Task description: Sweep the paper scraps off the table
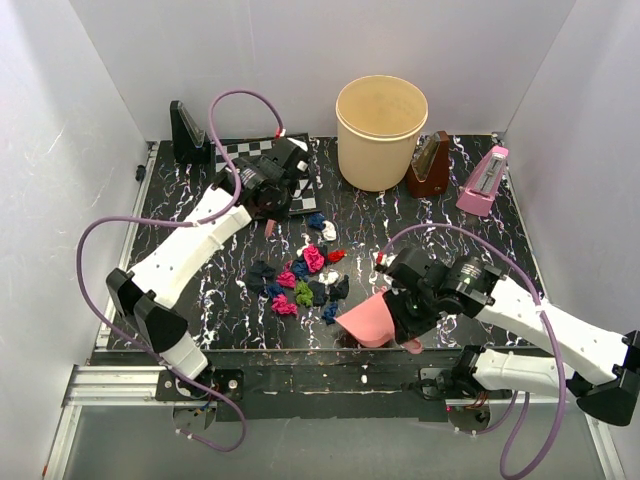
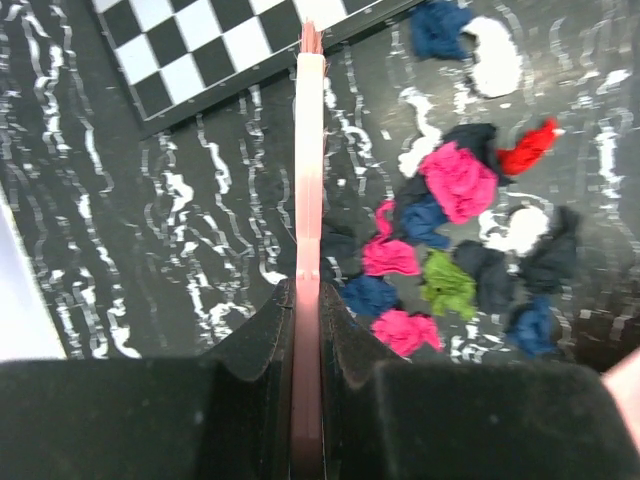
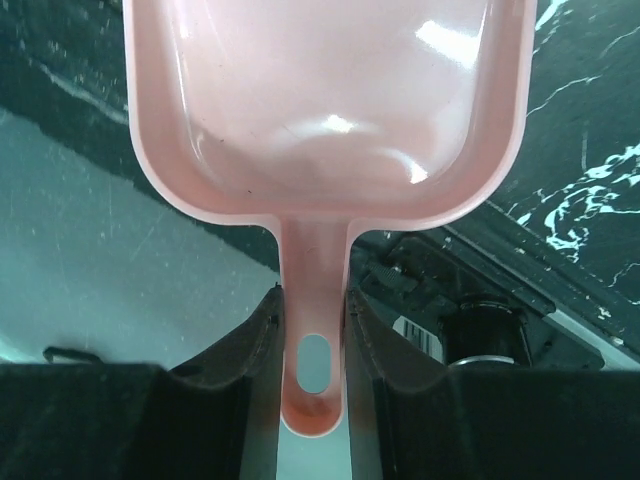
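Open counter [image 1: 385,215] right of paper scraps [image 1: 305,275], up to the metronomes. Back edge crowded: chessboard [image 1: 245,148], beige bucket [image 1: 380,125], brown metronome [image 1: 430,165], pink metronome [image 1: 484,182]. Pink dustpan [image 1: 365,322] blocks scraps' near-right side; pink brush [image 2: 308,180] is held up by the left gripper at their far-left side.

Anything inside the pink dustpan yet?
No. The dustpan, held by the right gripper, shows a bare pink bowl in the right wrist view; its front lip is cut off by the frame. The paper scraps lie on the table.
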### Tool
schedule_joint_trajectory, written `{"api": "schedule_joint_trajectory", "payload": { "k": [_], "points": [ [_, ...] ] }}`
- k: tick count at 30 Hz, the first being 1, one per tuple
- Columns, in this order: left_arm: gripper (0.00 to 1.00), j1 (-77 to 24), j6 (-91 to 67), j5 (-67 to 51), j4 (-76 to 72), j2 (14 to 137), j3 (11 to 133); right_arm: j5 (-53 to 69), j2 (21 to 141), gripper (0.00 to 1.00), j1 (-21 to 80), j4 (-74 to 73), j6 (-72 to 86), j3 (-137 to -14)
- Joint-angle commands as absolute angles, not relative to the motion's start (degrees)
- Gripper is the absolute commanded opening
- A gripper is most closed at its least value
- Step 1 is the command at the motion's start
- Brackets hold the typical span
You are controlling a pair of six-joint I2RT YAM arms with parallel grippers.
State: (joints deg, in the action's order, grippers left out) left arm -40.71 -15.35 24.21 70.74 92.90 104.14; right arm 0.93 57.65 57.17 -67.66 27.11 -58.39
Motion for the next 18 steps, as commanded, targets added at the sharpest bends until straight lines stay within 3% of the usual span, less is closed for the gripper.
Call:
{"api": "schedule_joint_trajectory", "payload": {
  "k": [1,6,11,18],
  "points": [
    [0.0,-40.7,-8.5,33.7,71.9,94.8,102.6,4.5,57.2,0.01,60.9,-71.3,28.5,-59.3],
    [0.0,-40.6,-6.1,37.2,75.1,102.4,102.3,5.6,60.0,0.01,64.6,-67.6,28.7,-56.3],
    [0.0,-40.8,-6.0,34.0,76.4,107.0,102.0,-6.0,66.7,0.01,67.7,-65.5,31.4,-55.8],
    [0.0,-40.9,-3.8,23.6,74.0,106.3,99.2,-12.2,69.2,0.01,70.1,-59.6,31.5,-55.5]
  ]
}}
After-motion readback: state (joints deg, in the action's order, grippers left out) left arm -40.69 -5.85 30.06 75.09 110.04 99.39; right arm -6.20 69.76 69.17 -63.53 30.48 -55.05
